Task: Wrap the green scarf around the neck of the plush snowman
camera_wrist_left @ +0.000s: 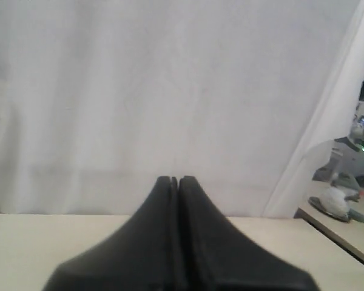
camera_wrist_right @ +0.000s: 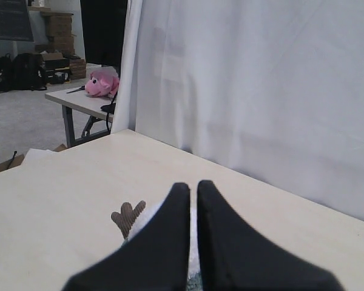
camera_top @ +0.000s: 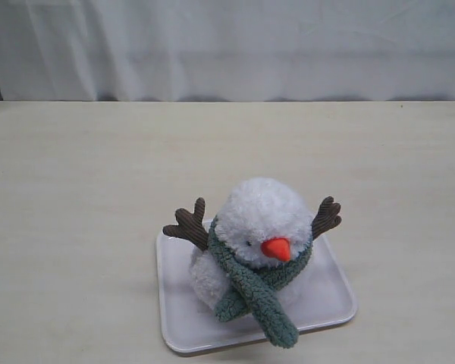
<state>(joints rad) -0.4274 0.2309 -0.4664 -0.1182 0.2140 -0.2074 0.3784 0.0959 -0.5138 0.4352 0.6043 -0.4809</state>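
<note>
The green scarf point(camera_top: 259, 287) is looped around the snowman's neck (the crease itself is hidden under the knit). Its two ends cross on the chest just below the orange carrot nose point(camera_top: 277, 248). One end lies over the other and runs down to the front rim of the tray, while the shorter end stops beside the body. The plush snowman point(camera_top: 262, 208) sits upright on a white tray point(camera_top: 334, 292), with a brown antler-like arm point(camera_top: 188, 226) sticking up on each side of its head. The tray rests near the front edge of a pale table point(camera_top: 76, 189), and a white curtain point(camera_top: 227, 45) hangs behind it. Neither arm shows in the exterior view, so both are drawn away from the toy. In its wrist view the left gripper point(camera_wrist_left: 174, 179) is held level over the table and points straight at the curtain. Its two black fingers are pressed together with nothing between them. The right gripper point(camera_wrist_right: 193, 185) is also level and aimed across the table toward the curtain. Its fingers are closed to a thin slit and grip nothing. One brown antler and a patch of white fluff peek out just under those fingers, so that gripper sits near the snowman without touching it. Far off in the right wrist view, a pink plush toy point(camera_wrist_right: 101, 83) lies on another table.
</note>
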